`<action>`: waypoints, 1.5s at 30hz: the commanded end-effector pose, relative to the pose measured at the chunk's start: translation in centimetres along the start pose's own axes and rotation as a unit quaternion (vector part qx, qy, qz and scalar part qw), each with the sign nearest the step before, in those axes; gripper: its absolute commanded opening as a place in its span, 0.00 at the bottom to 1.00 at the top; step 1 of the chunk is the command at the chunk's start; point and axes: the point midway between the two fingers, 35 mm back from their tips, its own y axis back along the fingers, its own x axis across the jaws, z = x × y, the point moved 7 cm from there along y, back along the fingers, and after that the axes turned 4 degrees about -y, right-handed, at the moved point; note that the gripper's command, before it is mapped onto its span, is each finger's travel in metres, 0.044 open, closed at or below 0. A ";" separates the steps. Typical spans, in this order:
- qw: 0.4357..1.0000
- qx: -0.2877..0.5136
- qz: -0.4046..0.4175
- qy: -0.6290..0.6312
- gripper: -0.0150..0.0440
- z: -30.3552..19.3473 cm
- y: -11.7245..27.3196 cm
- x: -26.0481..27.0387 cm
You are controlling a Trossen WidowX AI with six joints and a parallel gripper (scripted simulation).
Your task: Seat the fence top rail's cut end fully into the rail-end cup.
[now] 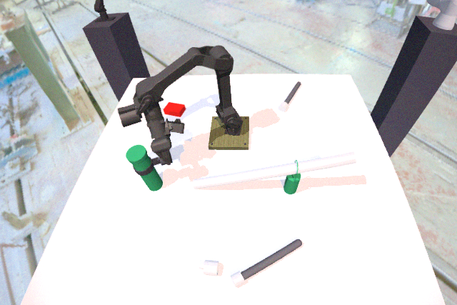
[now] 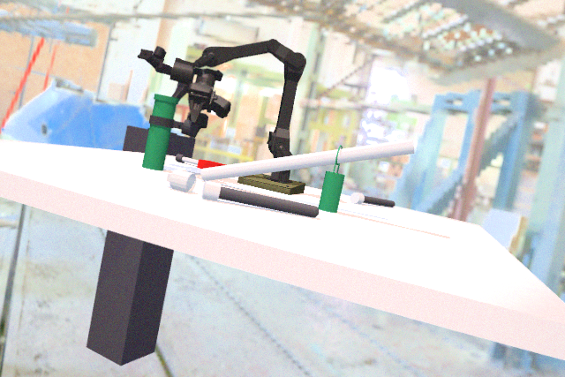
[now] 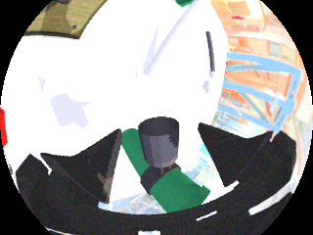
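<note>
The big green post (image 1: 153, 181) (image 2: 155, 149) (image 3: 182, 193) stands upright, with the dark brace band (image 1: 142, 171) (image 2: 159, 121) below its cap. The dark rail-end cup (image 3: 158, 144) hangs on the band, its mouth visible in the wrist view. My gripper (image 1: 165, 160) (image 2: 195, 120) (image 3: 159, 127) is open and empty; its fingers stand either side of the cup in the wrist view. Contact with the cup is unclear. The white rail (image 1: 250, 174) (image 2: 274, 165) (image 3: 168, 41) slopes through the green loop (image 1: 296, 166) (image 2: 338, 162) on the small post (image 1: 291, 185) (image 2: 331, 192). Its low end is near the tabletop, apart from the cup.
A red block (image 1: 174, 108) (image 2: 209, 163) lies behind the post. The arm's wooden base plate (image 1: 228, 143) (image 2: 269, 184) is behind the rail. A white fitting (image 1: 211, 267) (image 2: 179, 180) and a dark rod (image 1: 270, 258) (image 2: 269, 200) lie in front; another rod (image 1: 293, 91) (image 2: 379, 201) lies at the back.
</note>
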 end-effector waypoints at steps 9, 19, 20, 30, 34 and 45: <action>1.000 -0.005 0.005 0.003 1.00 0.2 -2.0 0.1; 1.000 -0.005 0.005 0.004 0.64 0.2 -2.2 0.0; 1.000 -0.005 0.005 0.004 0.60 0.2 -2.2 0.0; 1.000 0.004 0.005 -0.012 0.25 0.4 -2.4 -0.2; 1.000 0.011 0.004 -0.024 0.25 0.5 -2.5 -0.5; 0.997 0.034 0.002 -0.064 0.25 0.7 -2.9 -1.2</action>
